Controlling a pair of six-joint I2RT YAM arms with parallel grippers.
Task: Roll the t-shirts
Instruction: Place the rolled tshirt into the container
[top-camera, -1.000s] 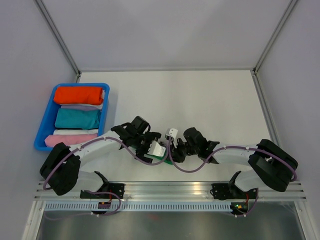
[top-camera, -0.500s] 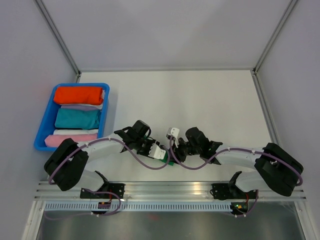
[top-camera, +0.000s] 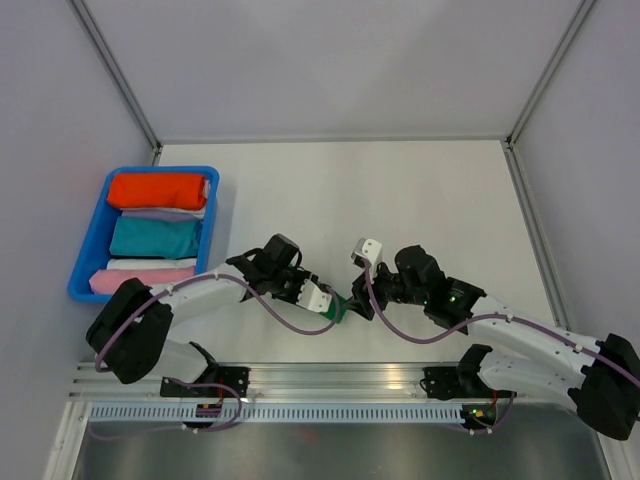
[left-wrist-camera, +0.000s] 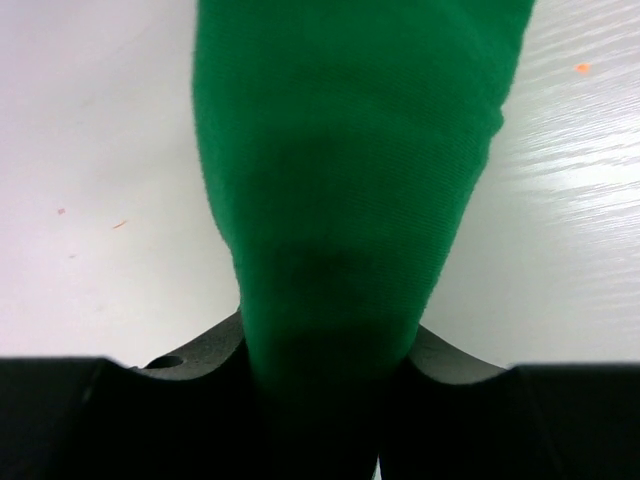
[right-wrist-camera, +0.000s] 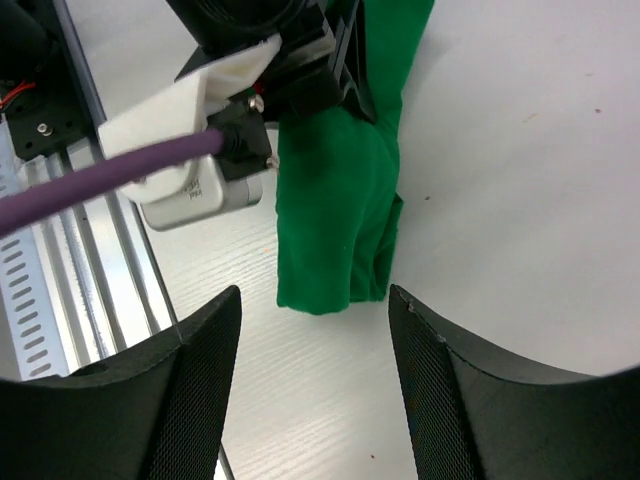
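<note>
Jaws of the left gripper (left-wrist-camera: 325, 350) are clenched around the middle of the rolled emerald-green soft-cloth t-shirt (right-wrist-camera: 335, 215), pinning it on the white table (right-wrist-camera: 520, 180) near its front edge. Jaws of the right gripper (right-wrist-camera: 312, 310) stand spread and empty over one end, having let go of the roll and drawn back up from it.

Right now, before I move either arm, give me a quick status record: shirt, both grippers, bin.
T-shirt: green, bunched into a narrow bundle, near side of the table
Left gripper: shut on the t-shirt
Right gripper: open, facing one end of the bundle, not touching it
Blue bin: far left, holds rolled cloths
</note>
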